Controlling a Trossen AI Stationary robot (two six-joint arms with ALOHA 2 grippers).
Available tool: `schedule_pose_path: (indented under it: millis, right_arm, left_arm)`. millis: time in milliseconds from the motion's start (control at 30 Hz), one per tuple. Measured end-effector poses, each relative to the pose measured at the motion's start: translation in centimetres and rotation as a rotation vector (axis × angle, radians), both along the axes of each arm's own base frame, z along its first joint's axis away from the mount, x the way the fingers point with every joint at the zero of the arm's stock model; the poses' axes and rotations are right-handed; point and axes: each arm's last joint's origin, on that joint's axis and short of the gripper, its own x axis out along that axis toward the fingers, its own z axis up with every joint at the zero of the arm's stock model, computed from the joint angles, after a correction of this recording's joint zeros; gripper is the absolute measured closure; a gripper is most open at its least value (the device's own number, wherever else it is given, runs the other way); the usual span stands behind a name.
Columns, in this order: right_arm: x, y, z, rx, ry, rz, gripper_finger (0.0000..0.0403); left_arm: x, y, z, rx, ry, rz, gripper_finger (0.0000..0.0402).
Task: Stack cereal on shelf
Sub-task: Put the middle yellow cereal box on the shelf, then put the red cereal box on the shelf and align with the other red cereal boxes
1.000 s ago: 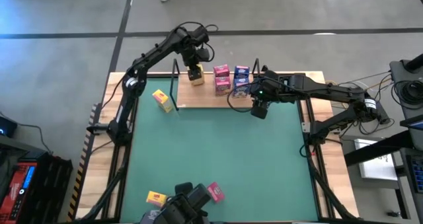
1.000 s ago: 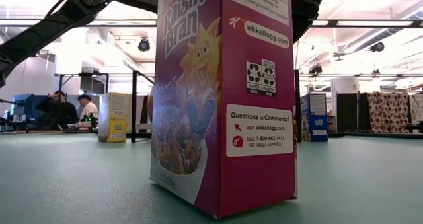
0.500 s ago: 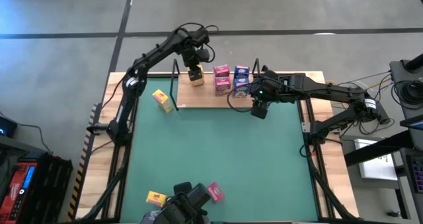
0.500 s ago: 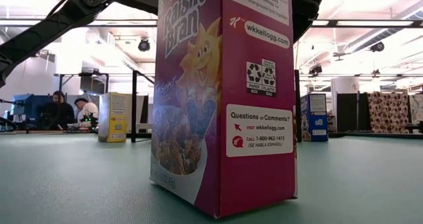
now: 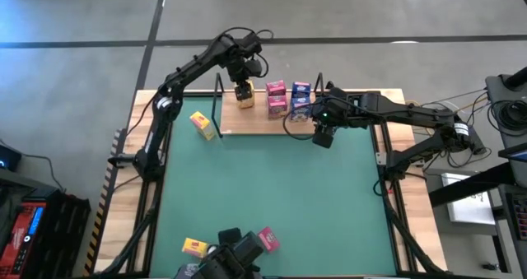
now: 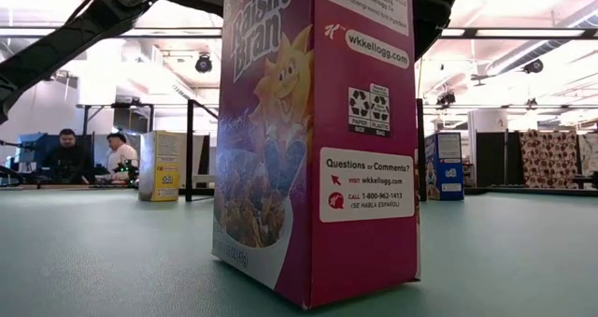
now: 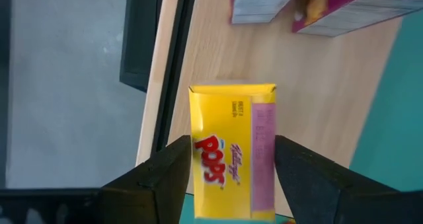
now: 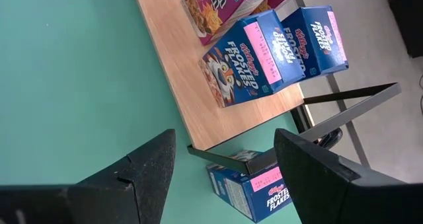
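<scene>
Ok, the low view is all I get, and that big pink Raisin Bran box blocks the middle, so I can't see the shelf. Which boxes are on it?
Observer: Five are on the shelf: one yellow box with the left hand at it, two pink boxes and two blue boxes.
Operator: And the right hand?
Observer: The right hand is open and empty, above the green table just in front of the shelf's right end.
Operator: Is any blue one off the shelf?
Observer: Yes, a third blue box is on the table past the shelf's end upright, as the right wrist view shows.
</scene>
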Motion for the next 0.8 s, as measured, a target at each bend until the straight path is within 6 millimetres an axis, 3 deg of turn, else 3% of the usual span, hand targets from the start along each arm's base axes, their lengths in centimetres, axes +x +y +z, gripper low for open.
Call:
schedule_pose_path:
  millis: [233, 500, 700, 800]
  right_arm:
    - [0.0, 0.0, 0.0, 0.000, 0.000, 0.001, 0.0158]
    - [0.0, 0.0, 0.0, 0.000, 0.000, 0.000, 0.0158]
    - [0.0, 0.0, 0.0, 0.000, 0.000, 0.001, 0.0158]
    - [0.0, 0.0, 0.0, 0.000, 0.000, -0.001, 0.0158]
  left_arm:
    - [0.0, -1.5, 0.8, -0.021, 0.015, 0.004, 0.0205]
    - [0.0, -4.7, 3.9, 0.019, -0.038, -0.007, 0.0205]
    - [0.4, -8.5, 5.1, 0.017, -0.019, 0.056, 0.0205]
    - [0.7, -11.6, 5.1, 0.045, 0.015, 0.083, 0.0205]
